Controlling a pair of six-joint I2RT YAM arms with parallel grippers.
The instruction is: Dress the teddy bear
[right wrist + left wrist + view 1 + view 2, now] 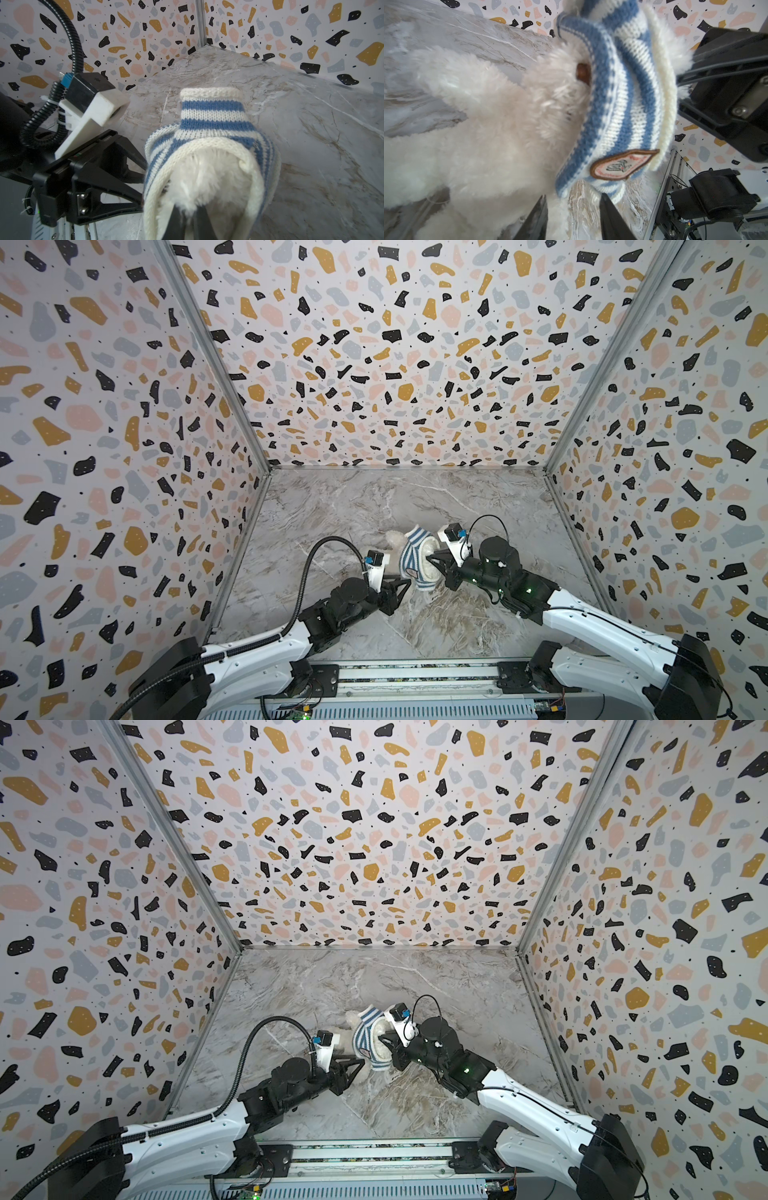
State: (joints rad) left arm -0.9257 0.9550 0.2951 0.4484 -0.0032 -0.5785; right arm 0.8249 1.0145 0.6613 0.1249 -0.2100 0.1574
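Top views high over whole tabletop (pixel 353 497); both wrist views close on the teddy bear (pixel 477 135).

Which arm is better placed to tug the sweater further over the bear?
Left. The left gripper is open beside the striped sweater's badge edge; the right gripper is shut on the teddy bear's fur.

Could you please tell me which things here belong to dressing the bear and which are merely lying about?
Part of the job:
teddy bear; striped shirt, partly pulled over it; right gripper, shut on the bear's fur; left gripper, jaws apart beside the bear.

Just surroundings:
marble tabletop; patterned walls. No loose extras show.
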